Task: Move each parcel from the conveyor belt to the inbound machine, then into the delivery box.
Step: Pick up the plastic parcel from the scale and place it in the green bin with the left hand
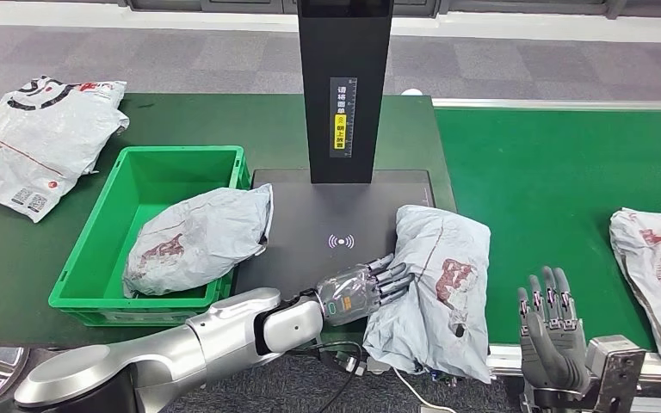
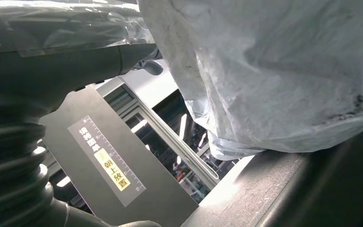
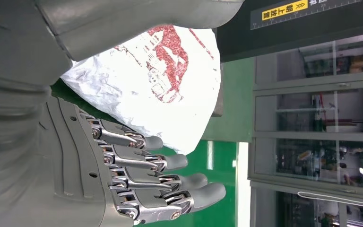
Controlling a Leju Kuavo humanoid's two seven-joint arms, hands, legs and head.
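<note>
We counted four parcels, all soft grey-white plastic mailer bags, crumpled and creased, several with red print. One crumpled grey mailer parcel with a red logo [image 1: 438, 288] lay on the right part of the flat black scanning plate of the inbound machine [image 1: 327, 219], its near end hanging past the plate's near edge. A second wrinkled grey mailer parcel [image 1: 196, 239] sat tilted in the single green rectangular plastic delivery box [image 1: 129, 191], one end resting over the box's right rim towards the plate. A third, flatter white mailer parcel with black and red print [image 1: 39, 138] lay on the dark green bench [image 1: 17, 258] at the far left. The fourth white mailer parcel with red markings [image 1: 658, 262] lay at the right on the bright green conveyor belt [image 1: 534, 172].

The machine's one tall matte black column [image 1: 345, 86] rose from the far side of the plate, bearing a yellow-and-white label.

The silver left hand [image 1: 363, 288] reached across the plate, its fingers [image 1: 393, 275] straight against the left edge of the parcel there, touching without closing round it. The right hand [image 1: 553, 331] stood upright near the belt's near edge, fingers [image 3: 170, 163] extended and spread, holding nothing.
</note>
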